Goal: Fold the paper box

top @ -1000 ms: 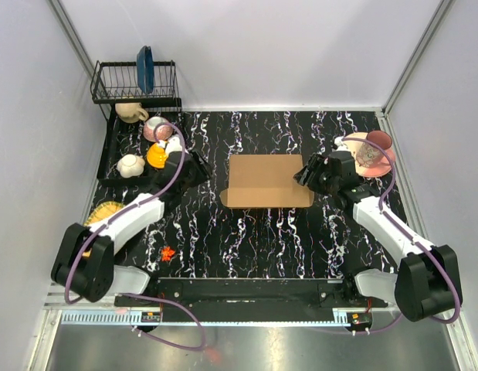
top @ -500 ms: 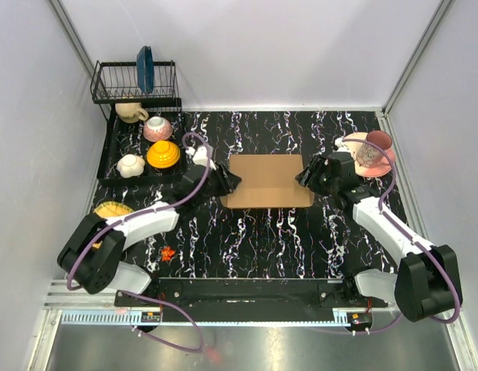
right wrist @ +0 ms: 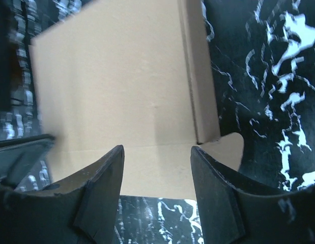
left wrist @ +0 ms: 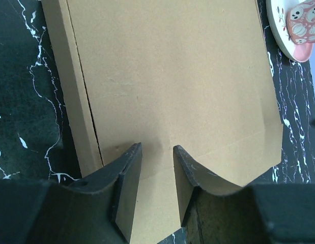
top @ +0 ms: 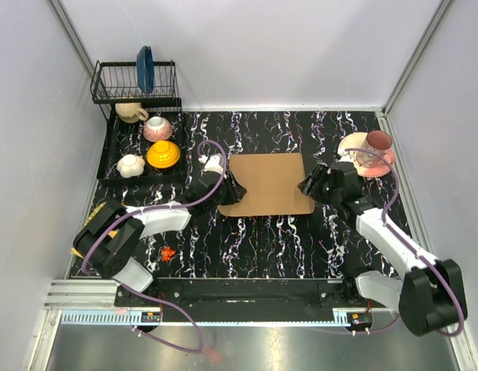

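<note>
The paper box [top: 266, 183] lies flat on the black marbled table as a brown cardboard sheet, slightly turned. My left gripper [top: 235, 189] sits at its left edge, jaws narrowed but open. In the left wrist view its fingers [left wrist: 127, 175] hover over the paper box [left wrist: 172, 81], with bare cardboard showing in the gap and a side flap [left wrist: 70, 86] to the left. At the box's right edge my right gripper [top: 307, 186] stands open. The right wrist view shows the right gripper [right wrist: 157, 152] wide open over the cardboard [right wrist: 116, 86], with nothing between its fingers.
A dish rack [top: 115, 85] with a blue plate [top: 145, 68] stands at the back left. In front of it are a pink bowl [top: 157, 128], an orange bowl [top: 163, 154] and a white cup [top: 130, 165]. A pink plate with a cup [top: 367, 148] is at the right. A small orange scrap [top: 167, 253] lies near the front.
My left arm has swung right from the cups to the box's left edge, and its jaws have narrowed. The box has shifted and turned slightly. The right gripper has moved a little nearer.
</note>
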`<state>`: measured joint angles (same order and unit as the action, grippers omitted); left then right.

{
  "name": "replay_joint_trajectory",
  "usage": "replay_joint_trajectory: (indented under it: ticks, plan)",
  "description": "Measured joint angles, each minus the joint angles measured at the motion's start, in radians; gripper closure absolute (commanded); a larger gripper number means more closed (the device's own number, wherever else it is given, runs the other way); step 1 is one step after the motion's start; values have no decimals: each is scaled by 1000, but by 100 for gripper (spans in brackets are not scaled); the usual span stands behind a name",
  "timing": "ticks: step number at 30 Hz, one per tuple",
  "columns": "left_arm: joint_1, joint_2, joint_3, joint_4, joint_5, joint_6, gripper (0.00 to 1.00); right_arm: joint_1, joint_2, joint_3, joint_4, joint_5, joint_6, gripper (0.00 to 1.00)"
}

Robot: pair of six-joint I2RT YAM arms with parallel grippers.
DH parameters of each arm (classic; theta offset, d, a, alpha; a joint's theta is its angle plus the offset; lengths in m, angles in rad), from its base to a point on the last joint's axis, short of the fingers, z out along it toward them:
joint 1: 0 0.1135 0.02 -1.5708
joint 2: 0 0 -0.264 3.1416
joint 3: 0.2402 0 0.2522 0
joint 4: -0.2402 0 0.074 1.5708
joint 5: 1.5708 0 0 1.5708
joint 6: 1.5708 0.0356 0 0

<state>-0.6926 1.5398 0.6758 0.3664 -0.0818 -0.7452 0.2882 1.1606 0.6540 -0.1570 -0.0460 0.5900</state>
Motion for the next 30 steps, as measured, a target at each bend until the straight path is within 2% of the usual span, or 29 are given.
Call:
replay_joint_trajectory:
  ticks: [3, 5, 6, 10, 14, 17, 19, 21, 25, 30]
  plan:
    - [0, 11, 6, 8, -9, 0, 62, 0, -100, -3, 56, -12, 10, 42]
    - [0, 16, 8, 13, -13, 1, 62, 0, -113, 13, 101, -29, 16, 47]
    - [0, 18, 8, 15, -15, 1, 62, 0, -96, 31, 122, -40, 18, 52]
    - [-1, 18, 2, 29, -20, 2, 61, 0, 93, 100, 201, -90, 12, 54]
    - [-2, 14, -32, 76, -26, 0, 61, 0, 224, 43, 222, -106, 13, 54]
    - [-2, 13, -54, 109, -30, -7, 60, -2, 245, 15, 267, -113, 23, 54]
    - [-2, 15, -61, 124, -31, -10, 60, -2, 253, 9, 284, -113, 26, 53]
    - [-2, 16, -73, 150, -32, -14, 60, -3, 252, -2, 306, -113, 29, 48]
    - [-2, -34, -136, 203, -44, -32, 47, 2, 206, -45, 344, -116, 42, 39]
    - [2, -244, -194, 58, -120, -26, 40, 6, 77, -53, 234, -81, 35, 34]
